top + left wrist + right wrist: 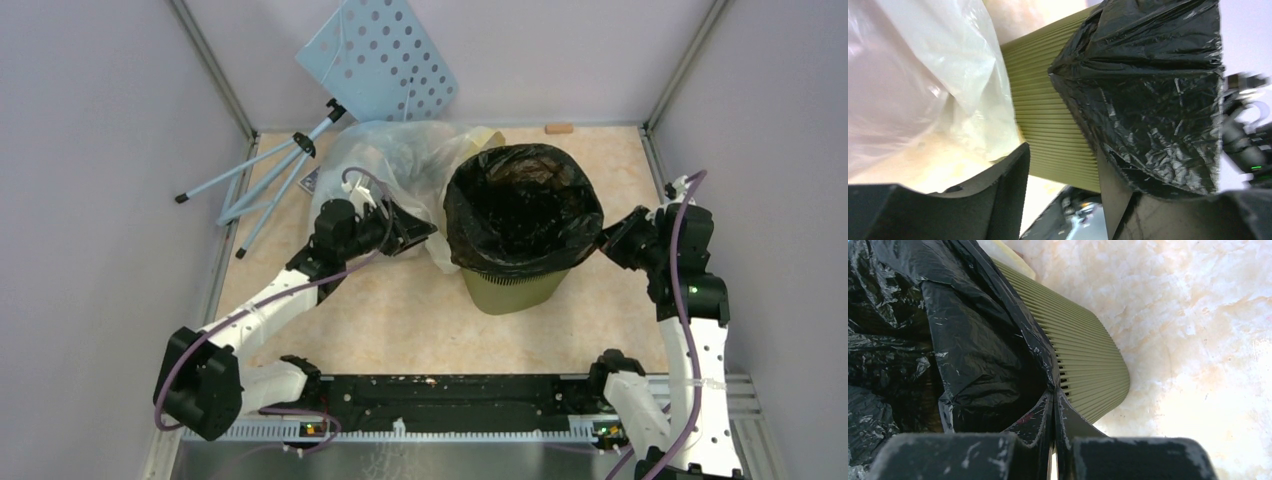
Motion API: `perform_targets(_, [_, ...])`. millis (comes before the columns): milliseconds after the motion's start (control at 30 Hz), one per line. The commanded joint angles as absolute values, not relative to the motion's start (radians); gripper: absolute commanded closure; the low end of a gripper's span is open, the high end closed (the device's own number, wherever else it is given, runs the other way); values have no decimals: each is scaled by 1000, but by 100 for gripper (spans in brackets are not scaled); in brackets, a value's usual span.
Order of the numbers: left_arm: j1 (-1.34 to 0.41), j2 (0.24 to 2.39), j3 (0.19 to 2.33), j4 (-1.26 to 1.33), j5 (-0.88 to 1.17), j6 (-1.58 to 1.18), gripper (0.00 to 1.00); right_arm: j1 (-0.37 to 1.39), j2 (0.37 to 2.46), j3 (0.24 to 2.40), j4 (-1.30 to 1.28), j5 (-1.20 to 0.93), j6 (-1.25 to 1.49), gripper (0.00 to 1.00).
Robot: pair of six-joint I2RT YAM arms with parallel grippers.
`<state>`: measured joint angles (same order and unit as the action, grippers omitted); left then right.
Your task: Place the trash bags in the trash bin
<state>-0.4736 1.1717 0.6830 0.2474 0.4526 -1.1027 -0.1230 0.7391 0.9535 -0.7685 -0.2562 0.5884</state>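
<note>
With the trash bag (pixel 520 195) draped over the rim of the trash bin (pixel 515 290) near the tabletop's (pixel 380 320) far edge, right jaws pinched on its film and left jaws apart beside the bin, a hard tug could tear the film or tip the bin.

That black bag (pixel 523 205) swallows the bin (pixel 512 290) rim, can't see it; blue board (pixel 385 55) clipped up top; right arm (pixel 1245 140) in clear view.
</note>
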Motion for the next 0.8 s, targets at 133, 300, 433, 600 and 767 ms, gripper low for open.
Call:
perform_targets(133, [-470,1180,512,763,465,-1476,43,-130,714,929,-708,-290,604,100])
perform_targets(300, [-472,1207,419,959,408,-1621,35,-131,711,923,-696,-304,603,100])
perform_targets(433, [-478,1264,424,1030,413,-1652,33,-131,704,911,-677,-317,610,100])
perform_targets(600, [-493,1321,441,1085,410,-1667,33,-130,703,911,-673,-321,612,100])
perform_targets(767, [-495,1373,431,1135,410,-1695,31,-130,692,911,-660,-332,621,100])
